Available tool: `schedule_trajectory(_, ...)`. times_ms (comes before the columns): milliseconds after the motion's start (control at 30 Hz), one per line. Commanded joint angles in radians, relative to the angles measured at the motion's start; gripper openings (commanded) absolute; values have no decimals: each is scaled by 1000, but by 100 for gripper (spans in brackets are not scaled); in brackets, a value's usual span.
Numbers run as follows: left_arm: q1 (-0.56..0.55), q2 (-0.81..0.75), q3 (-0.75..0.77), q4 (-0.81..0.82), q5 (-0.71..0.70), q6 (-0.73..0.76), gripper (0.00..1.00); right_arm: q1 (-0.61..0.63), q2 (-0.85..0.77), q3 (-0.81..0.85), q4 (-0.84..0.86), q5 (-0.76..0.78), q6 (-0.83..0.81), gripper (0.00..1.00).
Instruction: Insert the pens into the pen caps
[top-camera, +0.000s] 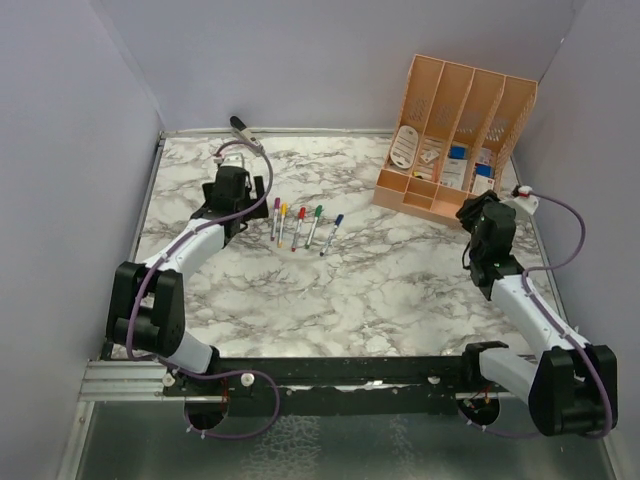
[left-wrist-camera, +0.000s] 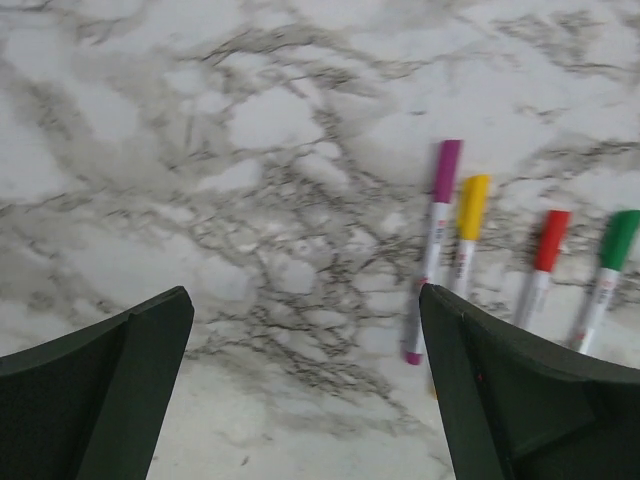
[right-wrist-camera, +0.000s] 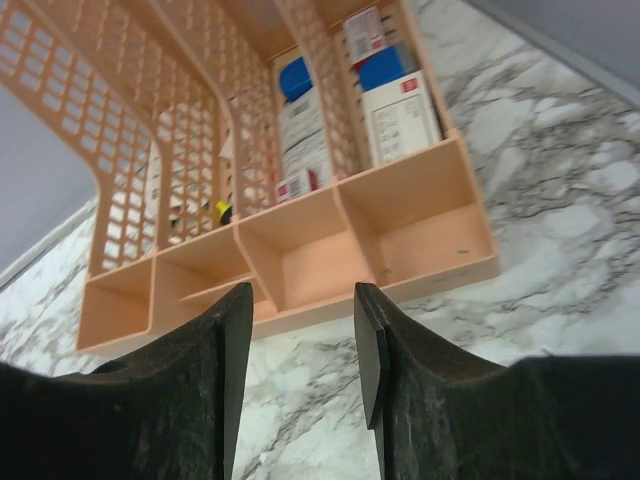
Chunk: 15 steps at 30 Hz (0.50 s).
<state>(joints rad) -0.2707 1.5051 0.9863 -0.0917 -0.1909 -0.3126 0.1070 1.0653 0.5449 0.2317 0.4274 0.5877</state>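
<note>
Five pens (top-camera: 299, 227) were down on the bench (top-camera: 400, 290) — one purple, one yellow, one red, one green, one blue. One peach organiser (top-camera: 428, 90) stood there, four upright slots. One dark tool (top-camera: 245, 131). Two pincers showed — the left pincer (left-wrist-camera: 305, 305), the right pincer (right-wrist-camera: 303, 300).

The right gripper (right-wrist-camera: 301, 305) hung well above the marble table (right-wrist-camera: 570, 190), its two dark fingers (right-wrist-camera: 190, 400) parted with only air between them. Just beyond the fingertips stood a peach lattice organiser (right-wrist-camera: 425, 215), with shallow open trays along its front and tall slots behind. A white box (right-wrist-camera: 400, 115) with a red mark stood in one slot, near blue-labelled packs (right-wrist-camera: 296, 78). A small yellow item (right-wrist-camera: 222, 211) showed through the lattice.
</note>
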Motion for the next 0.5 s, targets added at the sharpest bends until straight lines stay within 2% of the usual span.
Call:
schedule_trajectory(0,62,-68,-69,5,-191,-15,99,-92,-37,-7,-70,43,94,48)
schedule_trajectory(167,65,-106,-99,28,-367,-3,99,-130,-31,1,-88,43,107,52)
schedule_trajectory(467,65,-157,-144,84,-366,-8,99,-133,3,1,-90,4,112,53)
